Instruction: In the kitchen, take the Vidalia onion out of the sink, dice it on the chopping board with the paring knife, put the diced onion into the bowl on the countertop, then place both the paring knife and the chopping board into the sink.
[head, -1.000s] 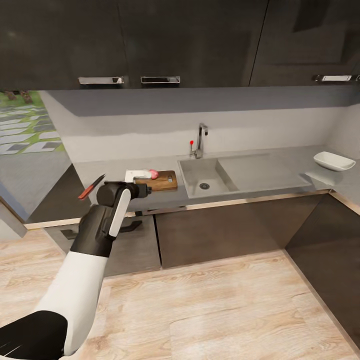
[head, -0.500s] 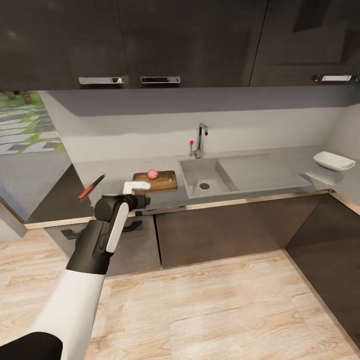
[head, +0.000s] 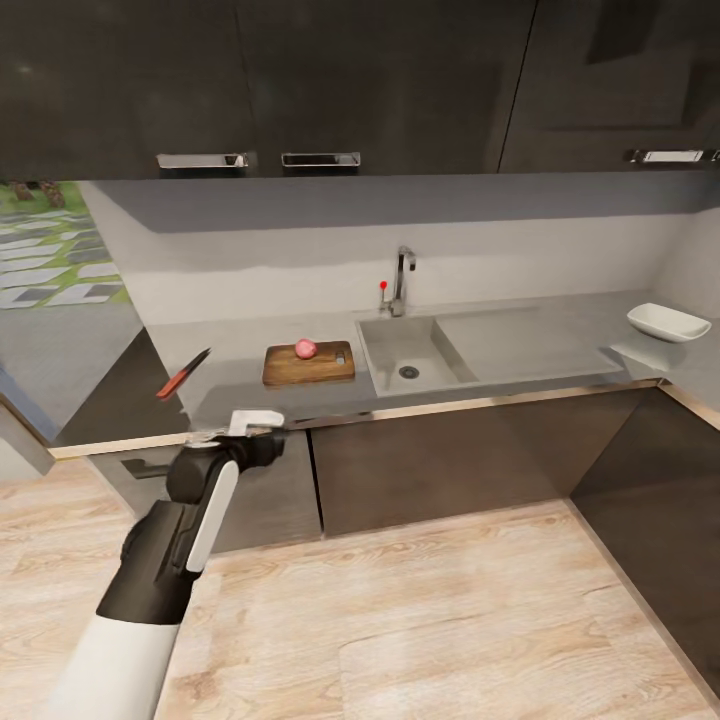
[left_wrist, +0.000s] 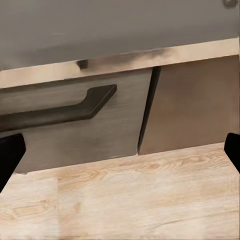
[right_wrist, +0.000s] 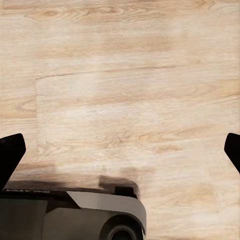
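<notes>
We judge the first step done: the Vidalia onion (head: 306, 348) sits on the chopping board (head: 309, 363), which lies on the desk (head: 520, 345) just beside the sink (head: 412, 352), on its side away from the bowl (head: 667, 322). Dicing comes next, so the paring knife (head: 183, 373) must be fetched; it lies beyond the board from the sink, near the desk's end, well apart from the board.

Our left gripper (head: 243, 426) hangs empty below the desk's front edge, nearer the board than the knife; its jaws stand wide, as its wrist view confirms, with a fingertip at each margin. That view adds a dark drawer handle (left_wrist: 60, 111) and wood floor (left_wrist: 130, 200). The right wrist view gives the right gripper (right_wrist: 120, 155), equally wide and empty, over the floor above the robot's base (right_wrist: 75, 215).
</notes>
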